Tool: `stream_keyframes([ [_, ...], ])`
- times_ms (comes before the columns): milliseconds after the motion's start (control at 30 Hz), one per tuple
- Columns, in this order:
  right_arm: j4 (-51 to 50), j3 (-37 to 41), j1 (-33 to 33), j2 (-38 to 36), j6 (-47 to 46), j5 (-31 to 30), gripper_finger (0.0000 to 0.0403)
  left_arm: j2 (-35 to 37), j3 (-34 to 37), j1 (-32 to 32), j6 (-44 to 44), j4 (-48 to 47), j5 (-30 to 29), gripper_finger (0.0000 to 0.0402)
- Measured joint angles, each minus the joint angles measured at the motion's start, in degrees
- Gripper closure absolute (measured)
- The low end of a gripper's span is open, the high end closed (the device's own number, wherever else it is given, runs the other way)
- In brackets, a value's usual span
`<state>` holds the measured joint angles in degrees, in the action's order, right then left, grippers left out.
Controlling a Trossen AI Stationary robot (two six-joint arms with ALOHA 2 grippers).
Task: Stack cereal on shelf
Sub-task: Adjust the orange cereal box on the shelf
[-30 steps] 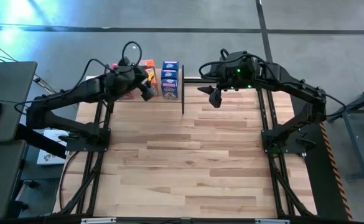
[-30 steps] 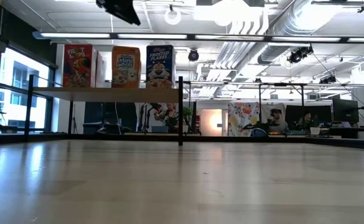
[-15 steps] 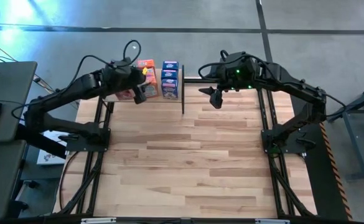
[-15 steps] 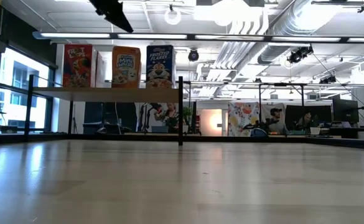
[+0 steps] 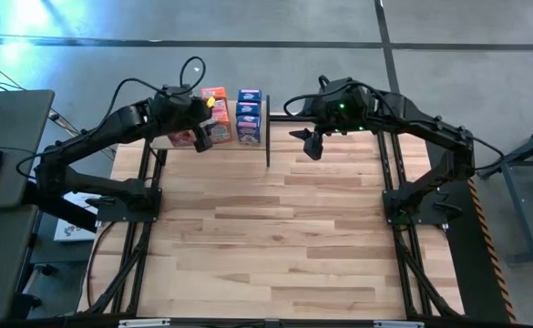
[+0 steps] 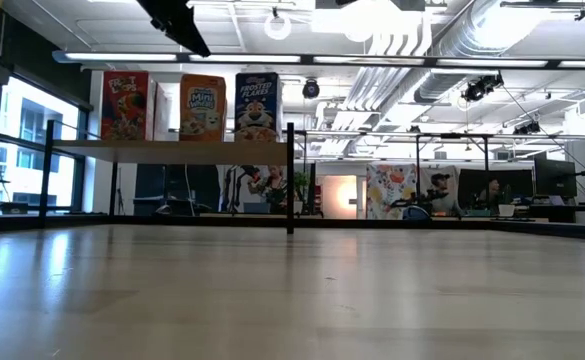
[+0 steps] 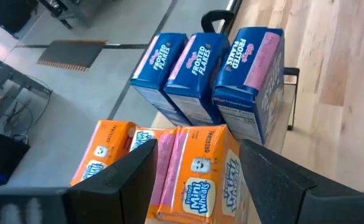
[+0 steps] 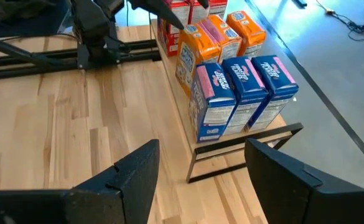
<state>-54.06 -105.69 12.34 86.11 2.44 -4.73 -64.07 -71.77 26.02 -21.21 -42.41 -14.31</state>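
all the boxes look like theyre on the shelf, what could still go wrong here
1. The left gripper hangs open right above the orange boxes; a low sweep on the way out could tip that row.
2. The blue boxes stand at the end of the shelf, close to its edge, so a knock could send one off.
3. The right gripper hovers open beside that end and could clip the black post.

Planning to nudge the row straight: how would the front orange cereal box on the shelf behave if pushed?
The orange cereal box looks like stiff cardboard, probably light. Standing upright and narrow on the shelf, it may tip rather than slide. The orange boxes packed behind it would likely brace it from the back.
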Motion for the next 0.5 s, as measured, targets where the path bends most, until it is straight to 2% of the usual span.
stream_keyframes([
  [300, -0.04, 0.0, 0.0, 0.25, -0.04, -0.02, 0.0173, -3.73, 0.0, -0.15, 0.09, -0.76, -0.27, 0.0183],
  [500, -0.01, 0.0, 0.0, 0.23, 0.02, -0.02, 0.0173, -5.86, -0.02, -0.17, 0.07, -0.67, -5.36, 0.0183],
])
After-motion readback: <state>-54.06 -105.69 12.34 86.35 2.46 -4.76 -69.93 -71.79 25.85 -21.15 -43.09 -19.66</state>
